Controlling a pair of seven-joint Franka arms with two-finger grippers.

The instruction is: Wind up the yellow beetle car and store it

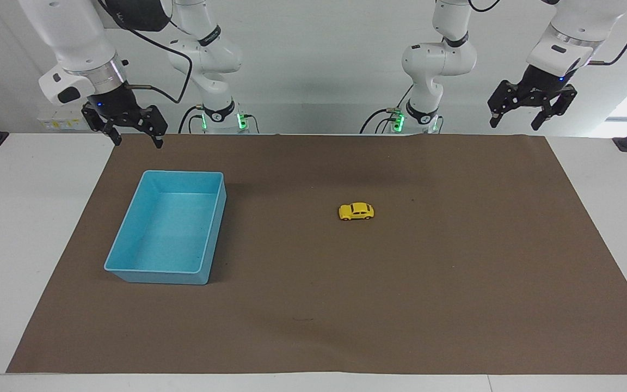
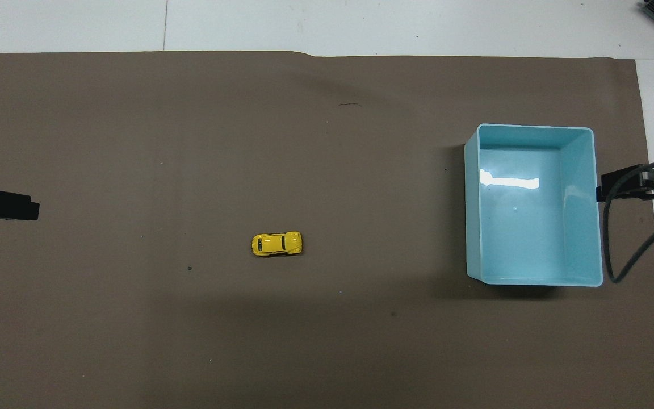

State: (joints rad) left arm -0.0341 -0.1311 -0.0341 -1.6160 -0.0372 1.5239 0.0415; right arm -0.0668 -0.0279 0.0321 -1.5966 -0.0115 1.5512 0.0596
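The yellow beetle car [image 1: 356,211] stands on its wheels on the brown mat near the table's middle; it also shows in the overhead view [image 2: 276,243]. My left gripper [image 1: 514,124] is open and empty, raised at the left arm's end of the table, well apart from the car; only its tip [image 2: 17,205] shows in the overhead view. My right gripper [image 1: 137,144] is open and empty, raised at the right arm's end by the blue tray [image 1: 183,173]; it also shows in the overhead view [image 2: 633,185].
The blue tray [image 2: 531,128] is empty and sits on the brown mat [image 1: 400,305] toward the right arm's end. A black cable [image 2: 622,261] hangs from the right gripper beside the tray.
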